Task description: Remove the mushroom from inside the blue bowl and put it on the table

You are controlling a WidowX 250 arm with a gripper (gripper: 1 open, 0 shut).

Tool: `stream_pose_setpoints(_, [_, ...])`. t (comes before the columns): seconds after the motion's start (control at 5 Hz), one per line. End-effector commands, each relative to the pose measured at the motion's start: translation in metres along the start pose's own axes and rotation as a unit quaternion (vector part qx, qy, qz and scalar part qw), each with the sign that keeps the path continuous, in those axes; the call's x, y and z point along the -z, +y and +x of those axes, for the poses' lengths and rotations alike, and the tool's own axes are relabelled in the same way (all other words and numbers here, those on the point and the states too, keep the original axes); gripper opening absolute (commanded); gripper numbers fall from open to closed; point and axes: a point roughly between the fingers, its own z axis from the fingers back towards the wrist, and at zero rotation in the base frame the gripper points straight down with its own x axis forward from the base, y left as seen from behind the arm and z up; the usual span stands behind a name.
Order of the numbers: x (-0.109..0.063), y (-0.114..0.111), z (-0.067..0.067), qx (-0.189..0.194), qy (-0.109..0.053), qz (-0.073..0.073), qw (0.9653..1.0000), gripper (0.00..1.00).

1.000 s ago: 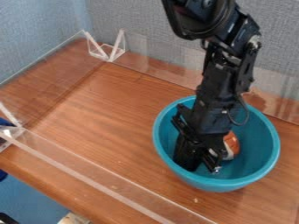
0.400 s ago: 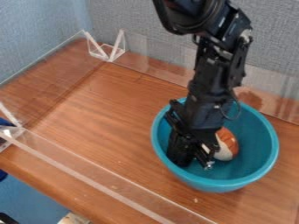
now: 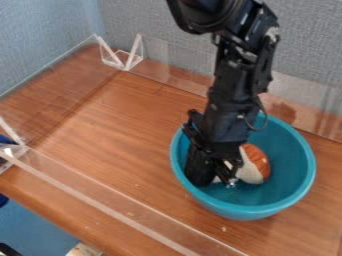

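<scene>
Claw (image 3: 222, 176) pressed together inside blue bowl (image 3: 297, 186), lower right; mushroom (image 3: 254, 162) against its right side, pinched or not unclear. Looks light, stiff, slick: grip the thick stem.

You lose the arm (image 3: 238, 60) past the top edge, so its upper part is out of sight. Down in the blue bowl (image 3: 297, 190), the gripper (image 3: 218, 178) reads as one dark mass, its fingers not separable. It covers the left part of the mushroom (image 3: 258, 162), and you cannot tell whether it touches it. The table (image 3: 107, 130) runs off the right edge, and the left edge cuts the white clip (image 3: 8, 142).
</scene>
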Motion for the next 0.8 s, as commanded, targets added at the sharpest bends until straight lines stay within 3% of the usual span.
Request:
stream_pose_setpoints(0.0, [-0.016, 0.006, -0.006, -0.007, -0.027, 0.008, 0.9996, 0.00])
stream_pose_setpoints(0.2, [-0.017, 0.008, -0.009, -0.006, -0.028, 0.005, 0.9996, 0.00])
stream_pose_setpoints(0.6, [-0.033, 0.007, -0.016, -0.008, -0.040, 0.010, 0.9991, 0.00])
